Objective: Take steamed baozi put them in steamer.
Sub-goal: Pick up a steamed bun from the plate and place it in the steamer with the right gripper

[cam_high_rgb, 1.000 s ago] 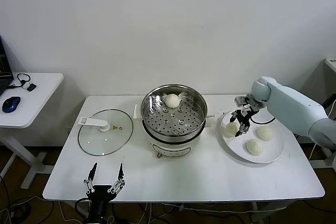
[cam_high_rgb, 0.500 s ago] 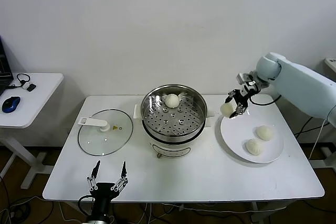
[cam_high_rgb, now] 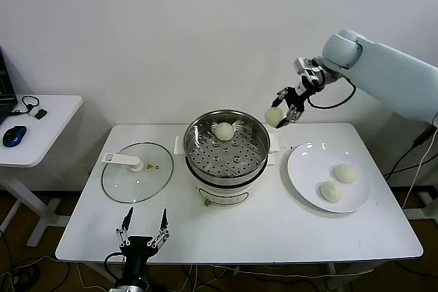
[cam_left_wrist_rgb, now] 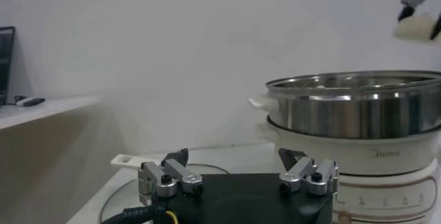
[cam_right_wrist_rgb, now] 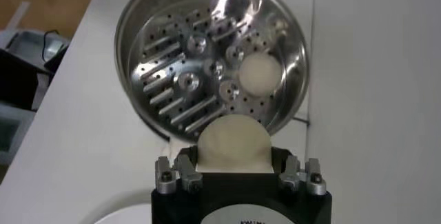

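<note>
- Head view: the right hand (cam_high_rgb: 282, 111) is raised above the counter (cam_high_rgb: 274, 234), just beside the steamer's right rim, with its fingers closed on one baozi (cam_high_rgb: 274, 116).
- The held baozi hangs in the air between the steamer (cam_high_rgb: 226, 147) and the white plate (cam_high_rgb: 304, 172), touching neither.
- The steamer stands at the counter's centre. One bun (cam_high_rgb: 224, 130) lies on its perforated floor near the far wall; the remaining floor is bare.
- The plate sits right of the steamer, near the counter's right edge, carrying two buns (cam_high_rgb: 344, 173) (cam_high_rgb: 331, 191) side by side on its right half.
- The glass lid (cam_high_rgb: 137, 172) lies flat to the left of the steamer, apart from it.
- The left hand (cam_high_rgb: 142, 236) is parked above the counter's front edge, fingers spread wide and holding nothing.
- Left wrist view: the left hand (cam_left_wrist_rgb: 238, 176) shows spread fingers well above the counter. The steamer wall (cam_left_wrist_rgb: 358, 112) appears side-on, its interior hidden. The held baozi (cam_left_wrist_rgb: 417, 27) shows above the rim.
- Right wrist view: looking down, the right hand (cam_right_wrist_rgb: 239, 170) grips the baozi (cam_right_wrist_rgb: 233, 144) over the steamer's rim. The bun inside (cam_right_wrist_rgb: 260, 75) rests on the floor holes (cam_right_wrist_rgb: 179, 80).
</note>
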Action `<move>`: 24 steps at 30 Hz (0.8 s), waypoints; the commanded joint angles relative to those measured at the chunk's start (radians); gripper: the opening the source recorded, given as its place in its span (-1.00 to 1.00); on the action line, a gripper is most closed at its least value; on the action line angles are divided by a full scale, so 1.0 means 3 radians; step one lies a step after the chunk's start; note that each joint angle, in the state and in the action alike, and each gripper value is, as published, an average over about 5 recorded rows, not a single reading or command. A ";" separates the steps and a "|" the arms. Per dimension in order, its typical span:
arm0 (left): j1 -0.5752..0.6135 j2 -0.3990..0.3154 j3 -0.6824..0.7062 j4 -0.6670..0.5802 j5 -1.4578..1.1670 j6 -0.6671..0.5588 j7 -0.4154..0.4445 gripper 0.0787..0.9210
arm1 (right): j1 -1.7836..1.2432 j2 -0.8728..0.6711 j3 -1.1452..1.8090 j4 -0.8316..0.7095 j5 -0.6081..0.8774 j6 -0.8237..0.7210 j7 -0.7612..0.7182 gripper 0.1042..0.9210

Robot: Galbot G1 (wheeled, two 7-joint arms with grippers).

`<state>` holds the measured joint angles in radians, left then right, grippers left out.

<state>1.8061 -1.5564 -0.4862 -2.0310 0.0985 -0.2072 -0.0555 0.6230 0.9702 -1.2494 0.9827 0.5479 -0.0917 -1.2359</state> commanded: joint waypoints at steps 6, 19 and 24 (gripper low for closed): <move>-0.0009 -0.0018 0.0003 -0.0023 0.0049 0.0000 -0.0015 0.77 | -0.0113 0.1067 -0.0149 -0.0396 0.0254 -0.0178 0.0062 0.39; -0.0036 -0.0014 -0.0003 -0.0041 0.0041 0.0022 -0.0032 0.77 | -0.0485 0.1555 -0.0002 -0.0948 0.0076 -0.0155 0.0059 0.39; -0.0033 -0.0017 -0.0003 -0.0032 0.0038 0.0017 -0.0034 0.77 | -0.0554 0.1618 0.0012 -0.1011 0.0049 -0.0151 0.0061 0.39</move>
<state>1.7953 -1.5612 -0.4873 -2.0432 0.1094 -0.2014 -0.0652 0.5028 1.3699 -1.2539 0.7510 0.5685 -0.1324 -1.2201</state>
